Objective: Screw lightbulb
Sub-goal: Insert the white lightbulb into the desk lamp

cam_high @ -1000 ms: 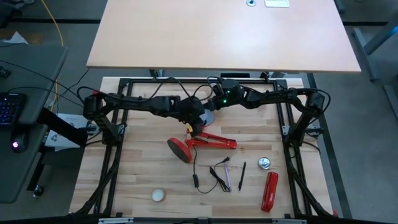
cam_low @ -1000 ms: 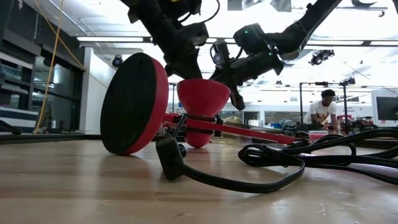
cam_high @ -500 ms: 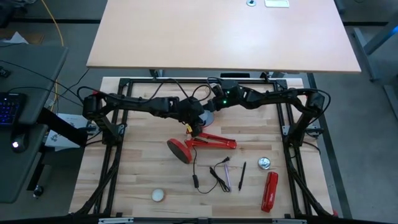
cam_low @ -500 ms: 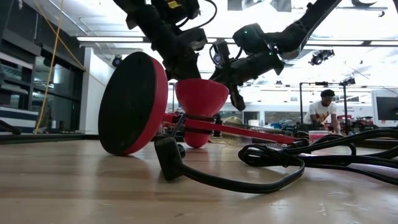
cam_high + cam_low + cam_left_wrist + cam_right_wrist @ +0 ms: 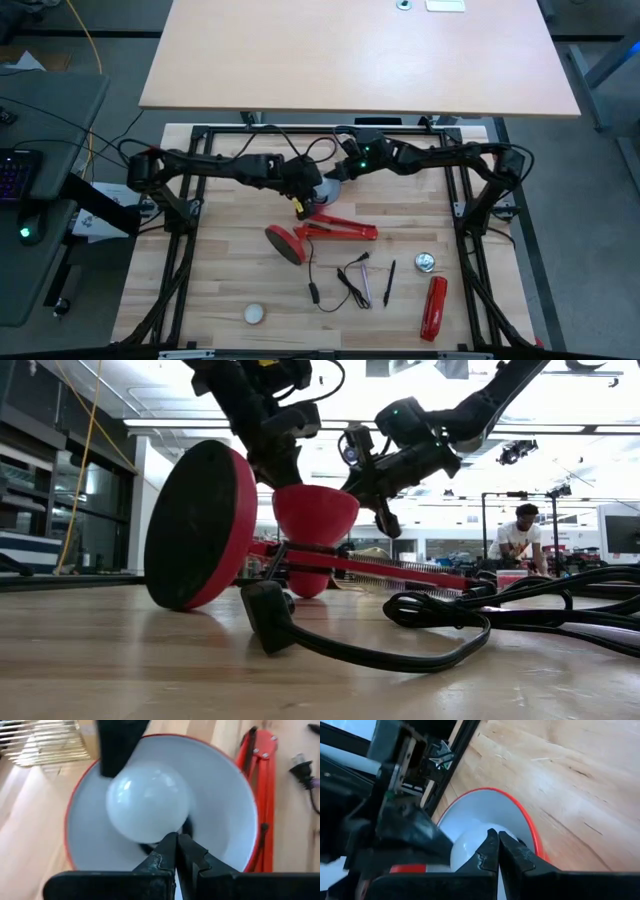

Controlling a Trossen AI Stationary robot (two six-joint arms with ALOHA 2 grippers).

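Both arms meet over the shade [image 5: 220, 805] of a red desk lamp [image 5: 340, 229] lying on the wooden counter [image 5: 220, 270]. The lightbulb [image 5: 147, 802] sits inside the white-lined shade, its round end facing outward and its base hidden toward the socket. The left gripper [image 5: 176, 851] has its jaws clenched together with nothing between them, the tips just at the bulb's edge. The right gripper [image 5: 498, 851] likewise has its jaws pressed shut and empty, the tips against or just above the bulb [image 5: 470, 847]; contact cannot be confirmed. In the low view the lamp's round base [image 5: 200, 525] stands tilted on edge, the shade's red back [image 5: 315, 520] beside it, and a black cord with plug [image 5: 265, 620] lies across the counter in front. Elsewhere on the counter: a cream ball [image 5: 255, 314], a pen [image 5: 390, 283], a small round metal object [image 5: 427, 263] and a red tool [image 5: 435, 306]. A person [image 5: 518, 538] is seated far behind.
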